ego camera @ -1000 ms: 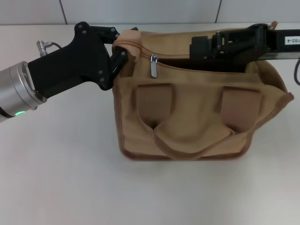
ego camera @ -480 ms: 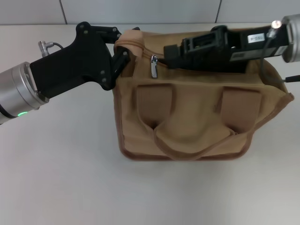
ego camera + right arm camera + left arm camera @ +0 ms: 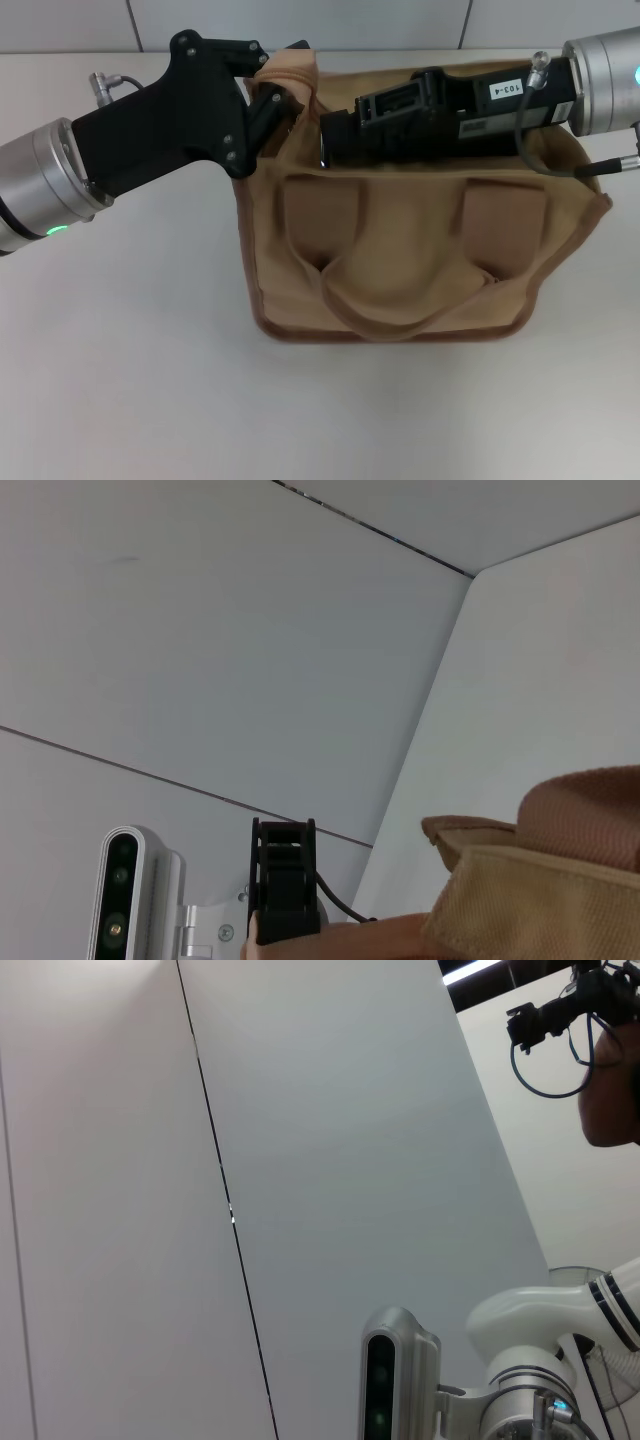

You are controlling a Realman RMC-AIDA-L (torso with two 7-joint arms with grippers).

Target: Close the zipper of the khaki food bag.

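Note:
The khaki food bag (image 3: 400,260) stands on the white table, its two handles hanging down the near side. My left gripper (image 3: 272,100) is shut on the bag's raised top left corner. My right gripper (image 3: 328,135) lies along the bag's top opening, its tip near the left end. It covers most of the zipper line and of the silver pull tab, so both are mostly hidden. Khaki fabric of the bag (image 3: 540,880) shows in the right wrist view. The left wrist view shows none of the task's things.
The white table (image 3: 130,340) extends to the left of and in front of the bag. A grey panelled wall (image 3: 300,20) runs along its far edge. A cable (image 3: 560,160) loops from my right wrist over the bag's right end.
My right gripper has moved left along the bag's top and now covers most of the pull tab. My left gripper has lifted the bag's left corner a little.

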